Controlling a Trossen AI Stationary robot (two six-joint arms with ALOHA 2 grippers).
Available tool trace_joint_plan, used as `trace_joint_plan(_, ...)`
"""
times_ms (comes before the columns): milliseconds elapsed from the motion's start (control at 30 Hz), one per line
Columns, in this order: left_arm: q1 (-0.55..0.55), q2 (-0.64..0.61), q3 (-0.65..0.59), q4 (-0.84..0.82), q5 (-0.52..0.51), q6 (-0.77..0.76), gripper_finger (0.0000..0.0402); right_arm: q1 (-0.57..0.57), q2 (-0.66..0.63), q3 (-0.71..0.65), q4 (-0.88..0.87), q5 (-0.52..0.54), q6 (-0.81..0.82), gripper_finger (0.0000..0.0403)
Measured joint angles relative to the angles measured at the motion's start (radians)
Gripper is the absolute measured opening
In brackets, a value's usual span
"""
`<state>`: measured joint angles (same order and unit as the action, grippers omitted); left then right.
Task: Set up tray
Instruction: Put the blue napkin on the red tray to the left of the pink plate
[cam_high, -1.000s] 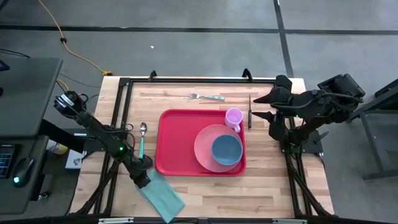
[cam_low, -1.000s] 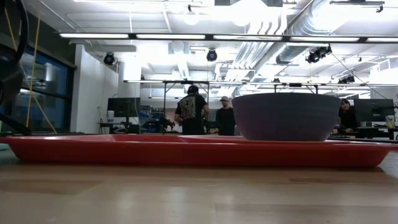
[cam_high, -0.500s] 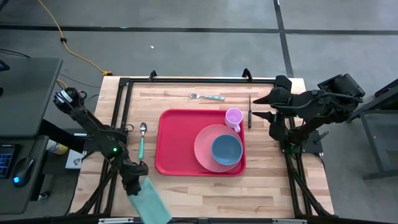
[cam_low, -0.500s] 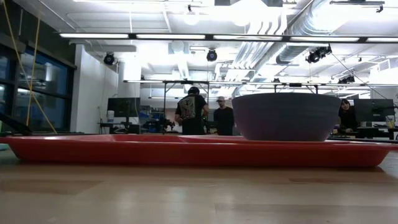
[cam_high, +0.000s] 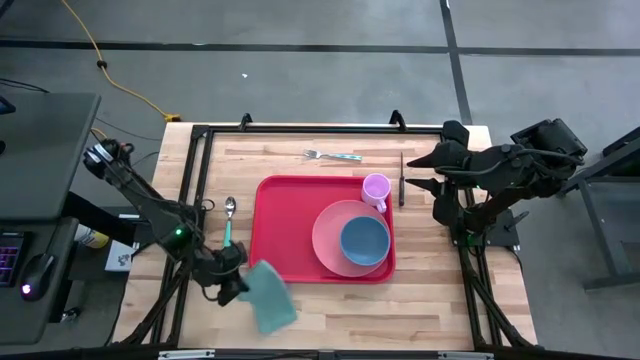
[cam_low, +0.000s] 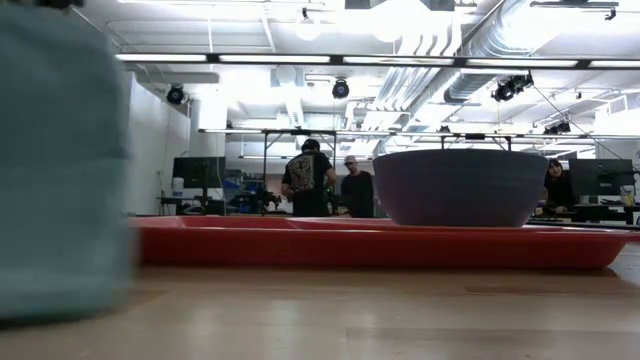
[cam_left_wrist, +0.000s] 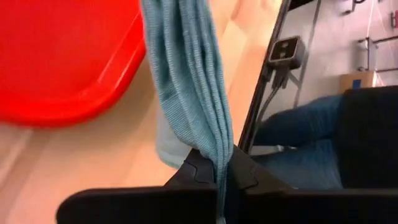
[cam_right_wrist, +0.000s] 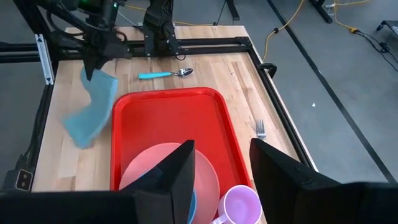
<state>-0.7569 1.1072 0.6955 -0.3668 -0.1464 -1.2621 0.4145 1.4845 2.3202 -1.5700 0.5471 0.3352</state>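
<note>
The red tray (cam_high: 290, 228) lies mid-table and carries a pink plate (cam_high: 330, 240), a blue bowl (cam_high: 365, 240) and a pink cup (cam_high: 376, 187). My left gripper (cam_high: 236, 288) is off the tray's near left corner, shut on a teal cloth (cam_high: 270, 298). That cloth also shows as a blur in the low view (cam_low: 60, 160) and in the right wrist view (cam_right_wrist: 92, 109). A teal-handled spoon (cam_high: 228, 225) lies left of the tray. My right gripper (cam_right_wrist: 221, 180) is open above the table's right side, by the knife (cam_high: 402, 178). My left gripper pinches the teal cloth between its two fingers at a bunched upper end (cam_left_wrist: 219, 167), several folds together. The cloth hangs below the fingers in long pleats (cam_left_wrist: 186, 74). Whether its lower end (cam_right_wrist: 79, 138) touches the table I cannot tell.
A fork (cam_high: 333, 155) lies beyond the tray's far edge. A dark frame (cam_high: 300, 128) runs around the table. Bare wood (cam_high: 350, 305) lies between the tray and the near edge. People stand in the room behind (cam_low: 312, 180).
My left gripper rose and moved a little toward the tray's near left corner, staying shut on the cloth. The cloth, which trailed toward the near edge, swung with it and now hangs by the tray, coming into the low view on the left.
</note>
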Motion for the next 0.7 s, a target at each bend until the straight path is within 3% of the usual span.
trace_joint_plan(267, 0.181, 0.003, 0.124, -0.229, -0.011, 0.186, 0.0027, 0.0, 0.0, 0.0, 0.0, -0.001, 0.017, 0.0134)
trace_joint_plan(700, 0.509, 0.003, 0.161, -0.456, 0.168, 0.512, 0.0027, 0.0, 0.0, 0.0, 0.003, -0.002, 0.027, 0.0133)
